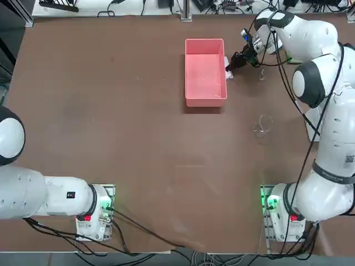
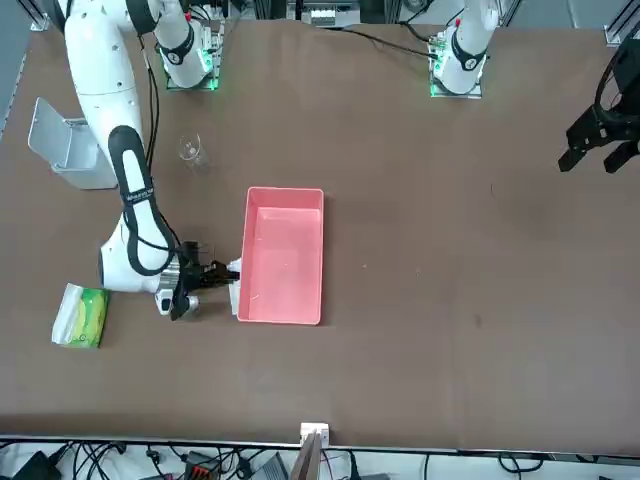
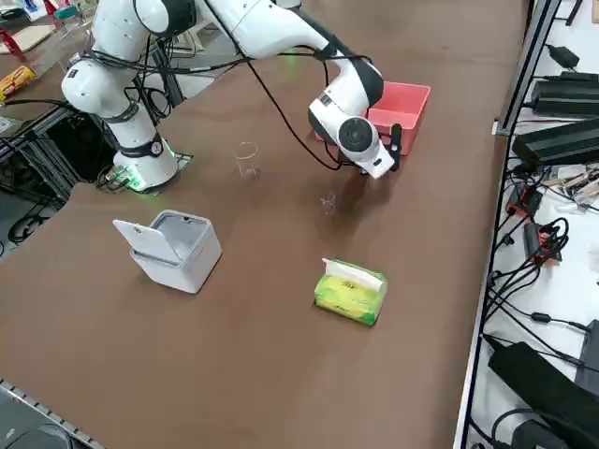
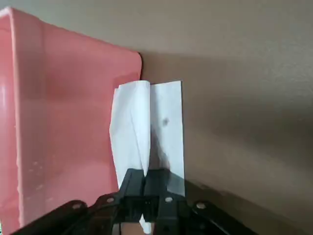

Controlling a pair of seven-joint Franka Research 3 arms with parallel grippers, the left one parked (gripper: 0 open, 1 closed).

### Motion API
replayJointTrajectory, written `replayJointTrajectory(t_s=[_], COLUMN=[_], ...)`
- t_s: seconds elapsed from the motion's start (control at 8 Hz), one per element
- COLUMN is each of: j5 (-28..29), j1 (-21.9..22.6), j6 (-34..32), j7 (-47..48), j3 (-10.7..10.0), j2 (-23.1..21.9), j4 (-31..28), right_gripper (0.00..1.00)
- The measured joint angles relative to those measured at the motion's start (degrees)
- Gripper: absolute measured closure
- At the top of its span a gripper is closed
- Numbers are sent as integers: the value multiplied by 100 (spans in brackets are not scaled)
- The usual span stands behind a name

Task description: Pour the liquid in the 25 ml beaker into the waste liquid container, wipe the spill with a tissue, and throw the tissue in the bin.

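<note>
Because a spill beside the tray needs wiping, the right gripper [image 4: 145, 188] pinches the tissue [image 4: 149, 129] low against the table [image 1: 111, 111], just outside the waste liquid container [image 1: 205, 69]. White and creased lengthwise, the sheet hangs from the pressed-together fingers, touching the pink wall. Well apart, the bin [image 3: 173, 248] stands open.

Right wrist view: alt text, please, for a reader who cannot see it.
The right gripper is shut on a folded white tissue, held against the outer wall of the pink waste liquid container, over the brown table.
</note>
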Motion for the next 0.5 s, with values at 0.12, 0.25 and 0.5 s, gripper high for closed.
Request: replayJointTrajectory(t_s=[0.12, 0.25, 0.5], j5=[-10, -14, -21], j1=[13, 20, 27], j6=[12, 19, 25], j7=[-1, -1, -5], j3=[0, 0, 0], j2=[0, 0, 0], j4=[0, 0, 0], right_gripper=[97, 96, 97])
